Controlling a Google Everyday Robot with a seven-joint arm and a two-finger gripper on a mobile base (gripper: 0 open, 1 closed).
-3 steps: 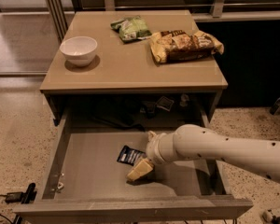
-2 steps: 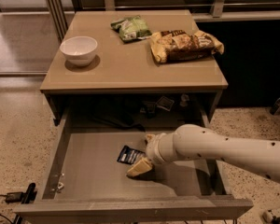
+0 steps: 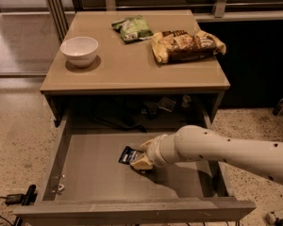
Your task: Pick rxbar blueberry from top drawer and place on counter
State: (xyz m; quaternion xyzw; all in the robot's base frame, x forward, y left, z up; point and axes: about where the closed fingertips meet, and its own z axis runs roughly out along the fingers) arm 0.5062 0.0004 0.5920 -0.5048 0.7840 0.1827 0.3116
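The rxbar blueberry (image 3: pixel 128 155), a small dark wrapper with white lettering, lies flat on the bottom of the open top drawer (image 3: pixel 89 173), near its middle. My gripper (image 3: pixel 139 163) reaches in from the right on a white arm and sits right at the bar's right end, partly covering it. The counter (image 3: pixel 127 72) is the tan tabletop above the drawer.
On the counter stand a white bowl (image 3: pixel 79 51) at the left, a green snack bag (image 3: pixel 132 28) at the back and a yellow-brown chip bag (image 3: pixel 186 45) at the right. Dark clutter sits under the counter behind the drawer. A small metal bit (image 3: pixel 60 188) lies in the drawer's front left corner.
The gripper has shifted slightly left, closer onto the bar. The bar has not visibly moved.
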